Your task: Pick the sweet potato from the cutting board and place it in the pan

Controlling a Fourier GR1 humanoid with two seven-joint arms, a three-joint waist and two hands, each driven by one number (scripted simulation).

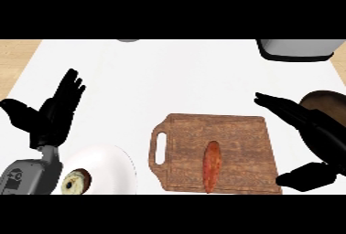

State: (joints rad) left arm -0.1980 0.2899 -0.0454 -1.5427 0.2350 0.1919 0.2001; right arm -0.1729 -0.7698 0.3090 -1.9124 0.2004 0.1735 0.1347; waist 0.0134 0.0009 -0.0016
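Note:
An orange-red sweet potato [212,166] lies crosswise on the wooden cutting board [240,132], near its front edge. My right hand [312,130] hovers at the board's right edge with straight fingers pointing up-left and the thumb low at the right; it holds nothing. Behind it, a dark round pan [329,103] shows partly at the right border, mostly hidden by the hand. My left hand [52,114] rests open at the far left, fingers up, well away from the board.
A white plate [108,167] with a round, ring-shaped food item [76,183] sits at the front left. A grey-white appliance [297,48] stands at the back right. A small grey object [128,40] peeks in at the back edge.

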